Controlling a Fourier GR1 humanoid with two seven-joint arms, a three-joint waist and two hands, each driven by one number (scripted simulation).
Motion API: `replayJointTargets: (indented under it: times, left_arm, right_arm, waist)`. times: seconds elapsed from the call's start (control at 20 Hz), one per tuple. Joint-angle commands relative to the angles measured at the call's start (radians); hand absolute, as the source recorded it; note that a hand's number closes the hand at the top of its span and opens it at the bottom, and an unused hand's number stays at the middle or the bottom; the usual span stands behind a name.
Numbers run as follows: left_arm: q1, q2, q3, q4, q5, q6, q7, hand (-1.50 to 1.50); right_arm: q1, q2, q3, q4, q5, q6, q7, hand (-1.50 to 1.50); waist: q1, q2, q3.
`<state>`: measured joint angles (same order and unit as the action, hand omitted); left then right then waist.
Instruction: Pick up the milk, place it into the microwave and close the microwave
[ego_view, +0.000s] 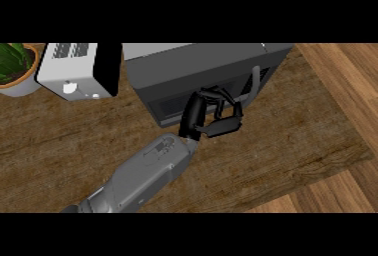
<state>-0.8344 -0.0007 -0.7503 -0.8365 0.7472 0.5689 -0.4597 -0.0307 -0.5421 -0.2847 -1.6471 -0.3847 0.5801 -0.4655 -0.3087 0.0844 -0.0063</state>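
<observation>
The grey microwave (199, 65) stands at the back centre of the counter. Its dark door front (173, 105) faces me and looks shut, with the handle (255, 82) at its right side. The milk shows nowhere in the head view. My left hand (196, 115) comes up from the lower left on its grey forearm (144, 175). The hand rests against the door's lower front, its fingers (225, 102) loosely bent and holding nothing. My right hand is out of view.
A white appliance (74, 70) with a black side stands left of the microwave. A potted plant (15, 65) sits at the far left. The counter's right edge (347, 115) runs diagonally, with wood floor beyond it.
</observation>
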Motion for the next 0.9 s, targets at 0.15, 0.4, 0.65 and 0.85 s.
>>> replayJointTargets:
  times: [0.15, 0.4, 0.65, 0.85]
  left_arm:
    - [-0.086, 0.001, 0.05, 0.055, 0.061, -0.029, -0.06, 1.5]
    - [-0.087, 0.001, 0.04, 0.078, 0.095, -0.023, -0.084, 1.5]
    - [-0.094, 0.001, 0.03, 0.093, 0.119, -0.025, -0.119, 1.5]
    - [-0.106, 0.001, 0.023, 0.096, 0.139, -0.03, -0.136, 1.5]
  right_arm:
    - [-0.041, -0.028, -0.019, 0.022, -0.036, 0.011, 0.02, -1.5]
    - [-0.07, -0.058, -0.045, 0.042, -0.056, 0.011, 0.034, -1.5]
    - [-0.083, -0.082, -0.057, 0.063, -0.065, 0.021, 0.046, -1.5]
    - [-0.106, -0.11, -0.081, 0.086, -0.069, 0.022, 0.048, -1.5]
  waist:
    - [-0.002, 0.01, 0.001]
    - [-0.005, 0.012, 0.001]
    - [-0.006, 0.012, 0.003]
    - [-0.008, 0.018, 0.004]
